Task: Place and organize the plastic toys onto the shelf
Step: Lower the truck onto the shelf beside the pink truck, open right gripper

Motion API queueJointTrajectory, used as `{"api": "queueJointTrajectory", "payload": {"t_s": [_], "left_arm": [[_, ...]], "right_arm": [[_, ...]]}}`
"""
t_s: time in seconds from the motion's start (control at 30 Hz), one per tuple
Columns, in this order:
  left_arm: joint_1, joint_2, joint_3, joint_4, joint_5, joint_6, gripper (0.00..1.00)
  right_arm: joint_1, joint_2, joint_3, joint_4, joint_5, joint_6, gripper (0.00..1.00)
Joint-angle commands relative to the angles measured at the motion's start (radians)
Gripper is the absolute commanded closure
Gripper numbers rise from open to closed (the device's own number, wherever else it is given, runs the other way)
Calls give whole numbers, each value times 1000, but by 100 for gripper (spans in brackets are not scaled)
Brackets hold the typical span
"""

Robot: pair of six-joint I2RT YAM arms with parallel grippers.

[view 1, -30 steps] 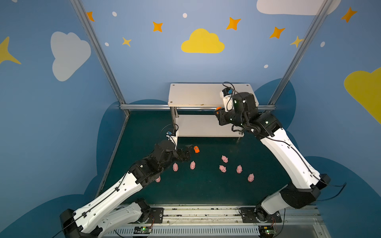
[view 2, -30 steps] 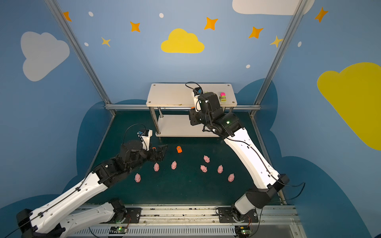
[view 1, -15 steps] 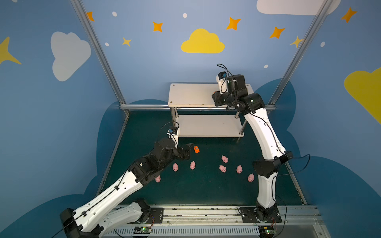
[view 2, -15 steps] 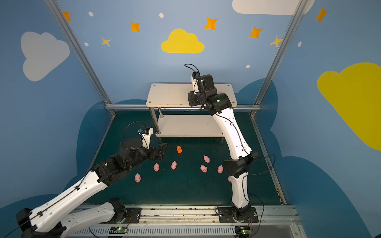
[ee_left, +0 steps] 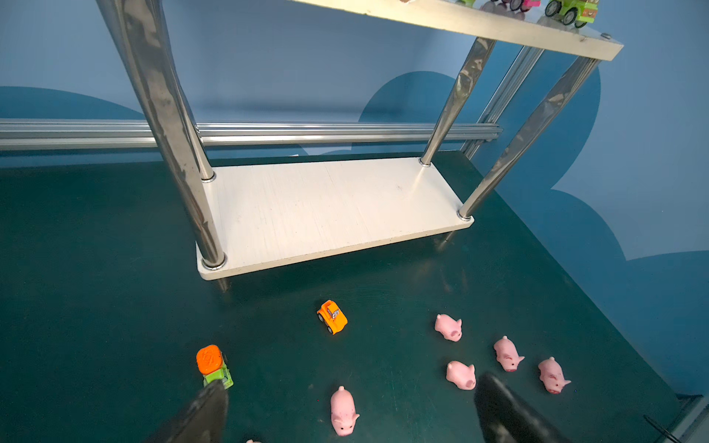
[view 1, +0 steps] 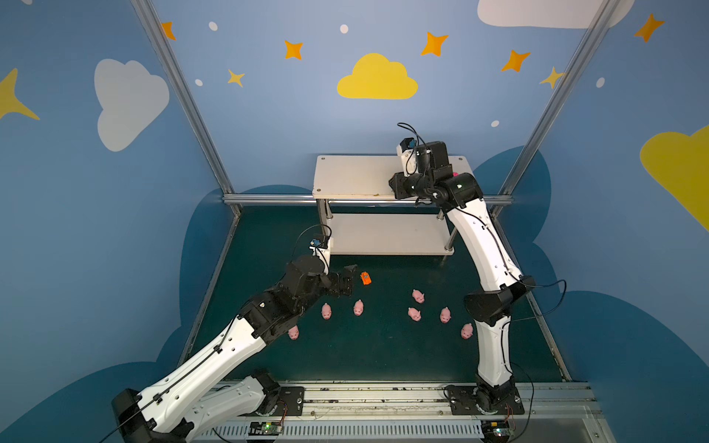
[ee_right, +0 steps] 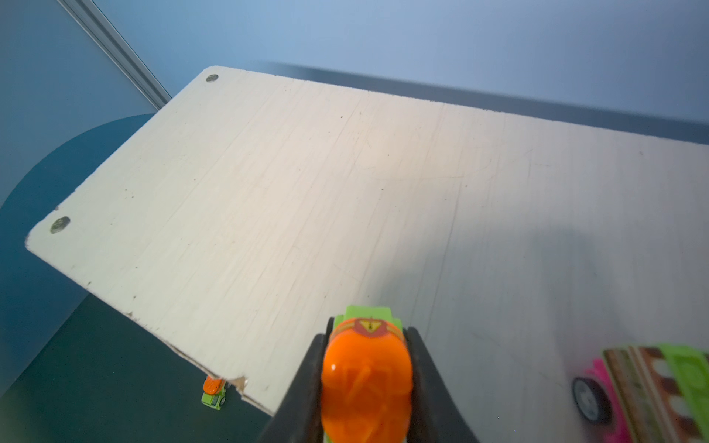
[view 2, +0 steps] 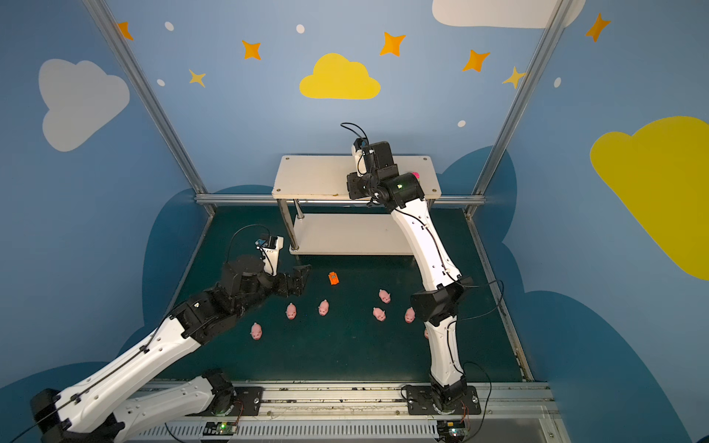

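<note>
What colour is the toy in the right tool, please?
Orange and lime green toy, best in right wrist view.

Blue walls painted with clouds and stars are seen beyond the right pincer; a dark green floor is laid below it.

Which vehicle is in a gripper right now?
The orange-drum green truck, clamped in the right gripper over the shelf. The orange car and a second drum truck sit loose on the mat, near the open left gripper.
</note>
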Motion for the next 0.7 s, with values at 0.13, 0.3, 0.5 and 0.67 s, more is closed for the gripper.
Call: {"api": "queueJointTrajectory", "payload": {"t_s": [0.13,0.3,0.5,0.67], "left_arm": [[14,15,3,3,9,7,0],[19,16,2,0,6,6,0],[25,22,8,-2,7,9,0],[26,20,13,-8,6,8,0]], "right_arm": [[-19,29,28,24,-13,21,71],[-25,34,28,35,-26,27,64],[-26,30,28,51,-40,41,55],[-26,19,28,69,-62,41,42]]}}
